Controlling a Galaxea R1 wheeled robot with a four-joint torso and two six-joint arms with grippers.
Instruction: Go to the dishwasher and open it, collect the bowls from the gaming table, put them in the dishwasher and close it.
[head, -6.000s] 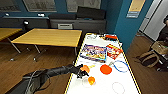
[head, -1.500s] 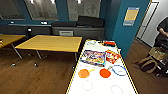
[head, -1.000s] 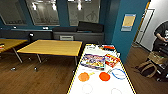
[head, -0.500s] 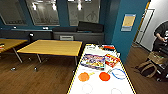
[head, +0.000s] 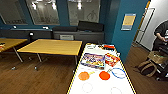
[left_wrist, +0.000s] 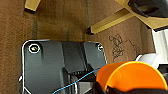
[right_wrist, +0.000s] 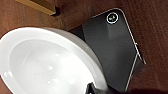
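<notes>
Left wrist view:
- Orange bowl (left_wrist: 128, 76) carried above a brown floor (left_wrist: 62, 22), rim up.
- Left gripper (left_wrist: 107, 88) clamped on the lower edge of that bowl; dark gripper body across the bowl's base.
- Thin blue cable (left_wrist: 75, 83) running over the robot's dark plate towards the bowl.
- Pale rounded item (left_wrist: 150, 58) just behind the orange bowl; nature not determinable.
- Light wooden legs (left_wrist: 110, 22) standing on the floor beyond.

Right wrist view:
- White bowl (right_wrist: 47, 62) held open side towards the camera, glossy inside, above a reddish-brown wooden floor (right_wrist: 150, 22).
- Right gripper (right_wrist: 93, 88) closed on the bowl's rim, seen as a dark piece overlapping the edge.

Head view:
- Long white table (head: 100, 86) with a yellow edge, straight ahead.
- On it: two board-game boxes (head: 93, 60) side by side, two orange discs (head: 83, 75), a blue ring (head: 119, 73), small items at the far end too blurred to identify.
- Wooden table (head: 51, 46) to the left, well apart from the white one.
- Person (head: 162, 33) at the right edge, a backpack (head: 147, 67) on the floor nearby.
</notes>
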